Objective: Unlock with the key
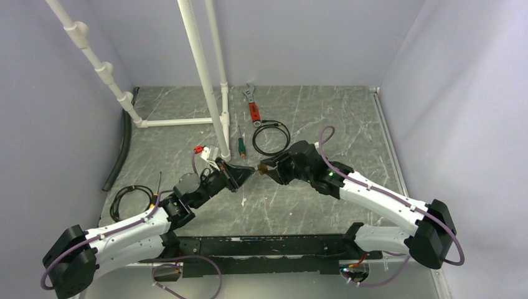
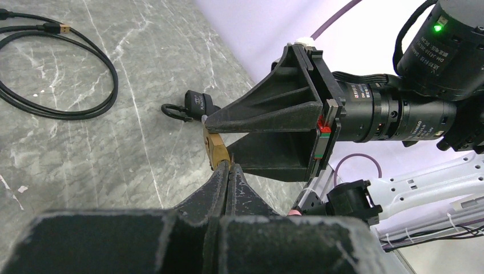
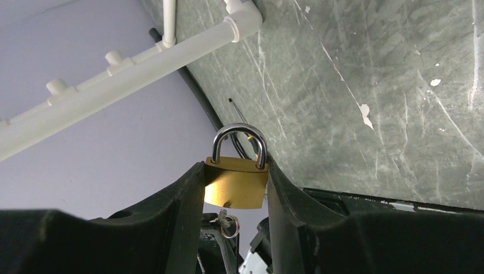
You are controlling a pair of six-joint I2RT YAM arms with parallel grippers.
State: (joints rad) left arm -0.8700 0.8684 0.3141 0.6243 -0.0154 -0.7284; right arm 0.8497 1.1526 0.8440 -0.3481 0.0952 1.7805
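My right gripper [image 3: 234, 168] is shut on a brass padlock [image 3: 237, 184], one finger pressed to each side of its body, and holds it above the table. Its steel shackle [image 3: 240, 142] looks closed. My left gripper [image 2: 229, 165] is shut on the key [image 3: 224, 218], a tiny piece with a small ring. The key's tip sits right under the keyhole in the padlock's underside; how far it is in, I cannot tell. In the top view the left gripper [image 1: 250, 173] and the right gripper [image 1: 269, 169] meet tip to tip at the padlock [image 1: 263, 168], mid-table.
A black cable loop [image 1: 271, 137], a green-handled screwdriver [image 1: 241, 145] and a red wrench [image 1: 252, 107] lie further back. A white pipe frame [image 1: 202, 68] stands at the back left, and another cable coil [image 1: 131, 199] lies left.
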